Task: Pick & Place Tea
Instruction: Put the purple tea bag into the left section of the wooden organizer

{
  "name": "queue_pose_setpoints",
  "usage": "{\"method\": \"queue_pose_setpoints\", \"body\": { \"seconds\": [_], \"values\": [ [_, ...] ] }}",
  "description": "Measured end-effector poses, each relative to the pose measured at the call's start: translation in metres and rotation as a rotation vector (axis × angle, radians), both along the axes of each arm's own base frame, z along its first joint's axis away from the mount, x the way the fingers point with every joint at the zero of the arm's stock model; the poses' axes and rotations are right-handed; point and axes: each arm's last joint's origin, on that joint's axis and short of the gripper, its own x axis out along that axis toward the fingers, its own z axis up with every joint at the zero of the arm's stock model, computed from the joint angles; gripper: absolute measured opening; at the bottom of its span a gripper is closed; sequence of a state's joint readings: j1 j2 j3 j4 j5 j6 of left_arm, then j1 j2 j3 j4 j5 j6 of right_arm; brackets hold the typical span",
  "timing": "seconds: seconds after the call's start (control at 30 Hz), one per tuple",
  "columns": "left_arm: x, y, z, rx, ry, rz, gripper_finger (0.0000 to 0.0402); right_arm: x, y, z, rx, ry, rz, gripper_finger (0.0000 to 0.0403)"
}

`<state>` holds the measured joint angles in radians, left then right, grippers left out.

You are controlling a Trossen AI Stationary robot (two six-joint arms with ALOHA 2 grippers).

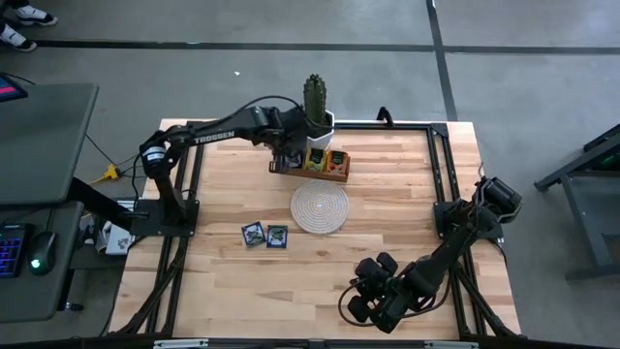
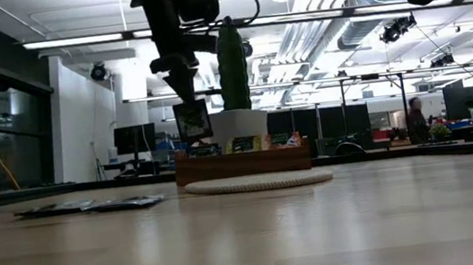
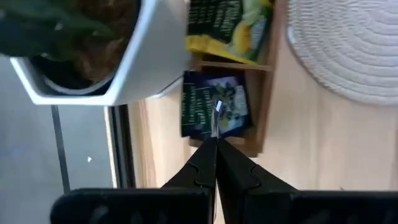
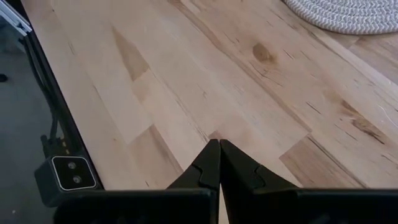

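Table (image 2: 259, 238) nearest, bare boards under our low camera. Left fingers (image 2: 184, 85) pinch dark-blue sachet (image 2: 192, 120), hung above tray (image 2: 242, 163) end, about to be lowered in. Right fingers (image 4: 219, 155) pressed together, empty, parked near middle of table's front edge. Two sachets (image 1: 264, 235) lie beside mat (image 1: 320, 207). Low view shows lift height; high view hides it.

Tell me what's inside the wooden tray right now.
The wooden tray holds upright tea sachets, yellow and orange. The left gripper holds a dark blue sachet over its end; that compartment holds dark blue sachets.
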<state>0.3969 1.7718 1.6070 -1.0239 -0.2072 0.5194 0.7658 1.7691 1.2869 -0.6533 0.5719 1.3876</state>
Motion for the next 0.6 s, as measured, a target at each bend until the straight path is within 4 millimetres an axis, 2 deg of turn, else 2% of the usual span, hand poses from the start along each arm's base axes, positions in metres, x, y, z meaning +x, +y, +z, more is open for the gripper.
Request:
{"method": "queue_pose_setpoints", "body": {
  "seconds": [0.23, 0.6],
  "values": [
    [-0.001, 0.006, 0.000, -0.045, -0.041, -0.002, 0.0000, 0.000, 0.000, 0.000, 0.000, -0.001, -0.001, 0.0000],
    [0.010, 0.011, -0.025, -0.080, 0.032, -0.007, 0.0000, 0.001, 0.001, 0.001, 0.009, -0.011, -0.001, 0.0000]
  ]
}}
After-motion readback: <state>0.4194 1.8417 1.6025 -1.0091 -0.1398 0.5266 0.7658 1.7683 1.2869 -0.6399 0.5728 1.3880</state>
